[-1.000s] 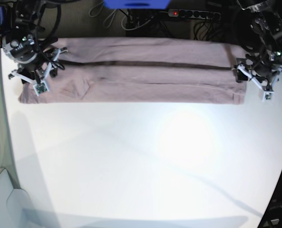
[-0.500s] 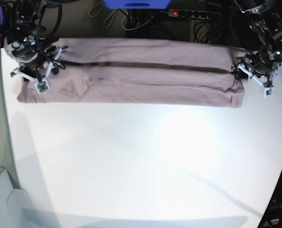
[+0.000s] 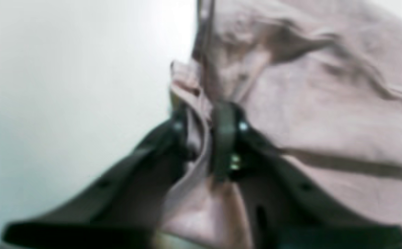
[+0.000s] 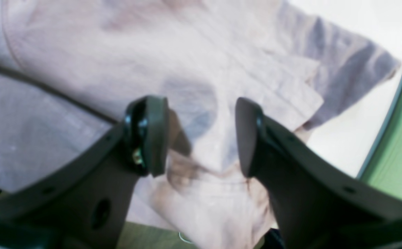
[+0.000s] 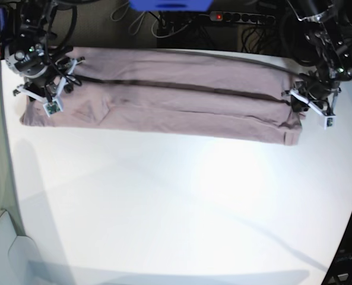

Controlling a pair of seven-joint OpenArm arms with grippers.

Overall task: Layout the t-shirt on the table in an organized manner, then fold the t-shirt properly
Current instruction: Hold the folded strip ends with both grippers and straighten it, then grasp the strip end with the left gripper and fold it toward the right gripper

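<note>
1. Tabletop: we found the near part of the white table (image 5: 181,208) bare, with a bright glare patch right of centre and soft shadows toward the near edge.
2. We saw the t-shirt (image 5: 164,98) lying along the far side of the table as a long mauve band folded lengthwise, one dark crease line running its length. Its end on the base view's right sat lifted and slightly bunched.
3. We noted the left gripper (image 3: 201,138) at that right-hand end. The wrist view, though blurred, showed its two dark fingers (image 3: 223,138) pinched together with a fold of shirt cloth squeezed between them, so we recorded it as clamped on the t-shirt.
4. We placed the right gripper (image 4: 202,135) at the opposite end, over the wrinkled sleeve area. Its fingers (image 4: 152,135) stood well apart, cloth visible through the gap; we could not tell whether the tips touched the fabric, and nothing was clamped.
5. Beyond the table's far edge we logged a power strip (image 5: 241,18) with a red light, plus tangled cables (image 5: 146,24).
</note>
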